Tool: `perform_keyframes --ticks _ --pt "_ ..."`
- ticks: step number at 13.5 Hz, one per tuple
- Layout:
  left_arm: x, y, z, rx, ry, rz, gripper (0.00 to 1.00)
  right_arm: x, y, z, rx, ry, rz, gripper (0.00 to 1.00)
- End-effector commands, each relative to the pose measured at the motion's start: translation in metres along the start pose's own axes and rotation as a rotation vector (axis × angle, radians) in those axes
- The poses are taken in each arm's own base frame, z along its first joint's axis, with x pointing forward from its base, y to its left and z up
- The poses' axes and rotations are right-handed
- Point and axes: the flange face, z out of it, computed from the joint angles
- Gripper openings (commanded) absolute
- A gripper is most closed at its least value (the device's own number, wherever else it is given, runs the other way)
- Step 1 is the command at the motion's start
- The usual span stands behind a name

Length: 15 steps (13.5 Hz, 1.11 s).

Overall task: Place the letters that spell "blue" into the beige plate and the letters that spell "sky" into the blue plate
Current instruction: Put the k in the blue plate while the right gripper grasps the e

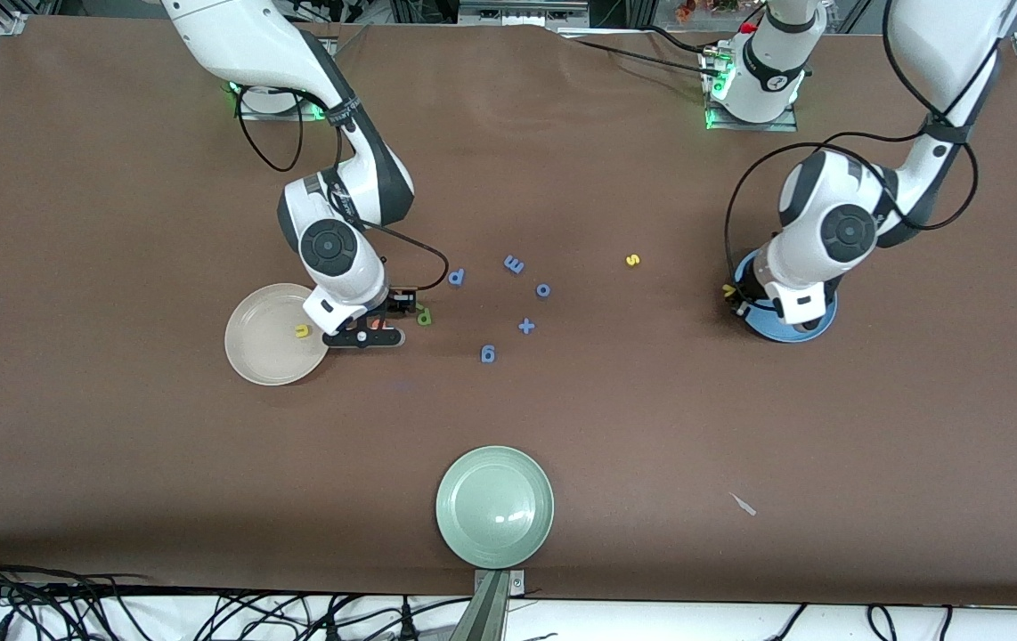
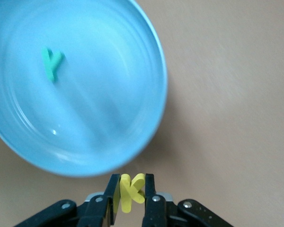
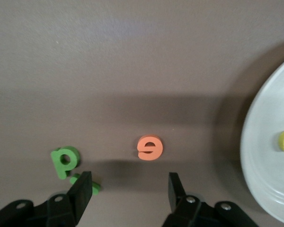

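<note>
My left gripper (image 2: 131, 198) is shut on the yellow k (image 2: 131, 191), which hangs just outside the rim of the blue plate (image 2: 94, 109). The teal y (image 2: 51, 63) lies in that plate. In the front view the left arm covers most of the blue plate (image 1: 785, 328). My right gripper (image 3: 130, 187) is open and low over the table beside the beige plate (image 1: 264, 356), which holds the yellow u (image 1: 301, 331). The orange e (image 3: 150, 147) lies just ahead of its fingers. The dark-green p (image 3: 65, 161) and the light-green l (image 3: 93, 187) lie by one finger. The yellow s (image 1: 632, 260) lies mid-table.
Several all-blue letters (image 1: 514, 263) are scattered mid-table between the two plates. A pale green plate (image 1: 495, 506) sits near the table's edge closest to the front camera. A small pale scrap (image 1: 744, 505) lies toward the left arm's end.
</note>
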Motion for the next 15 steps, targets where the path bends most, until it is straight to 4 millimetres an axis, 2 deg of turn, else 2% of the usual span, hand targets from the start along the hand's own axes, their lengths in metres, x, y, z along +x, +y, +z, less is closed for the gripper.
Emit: perform_keyframes --ticks 1,4,5,6,8,11,13,14,15 --pt "0.03 -0.023 -0.001 0.015 0.003 0.059 0.15 -0.006 0.008 0.004 0.003 0.008 0.006 0.73" --pt "0.038 -0.033 0.004 0.03 -0.002 0.094 0.17 -0.006 0.014 0.015 0.006 0.034 0.005 0.73" --pt "0.038 -0.033 0.005 0.032 -0.005 0.094 0.42 -0.007 0.018 0.021 0.009 0.049 -0.009 0.73" --pt "0.037 -0.032 0.005 0.029 -0.006 0.085 0.52 -0.005 0.021 0.024 0.01 0.056 -0.019 0.73" --pt "0.034 -0.031 0.0 0.033 -0.008 0.076 0.54 -0.003 0.025 0.025 0.011 0.055 -0.018 0.73" --pt "0.012 -0.022 -0.011 0.041 -0.001 0.069 0.54 -0.002 0.025 0.024 0.012 0.058 -0.016 0.65" --pt "-0.026 -0.017 -0.022 0.039 0.022 0.079 0.52 0.004 0.032 0.028 0.017 0.079 -0.004 0.65" --pt "-0.034 -0.017 -0.024 0.034 0.018 0.058 0.52 0.004 0.032 0.031 0.016 0.078 -0.003 0.65" --pt "-0.058 -0.01 -0.025 0.025 0.001 0.048 0.52 0.004 0.031 0.031 0.017 0.08 -0.004 0.65"
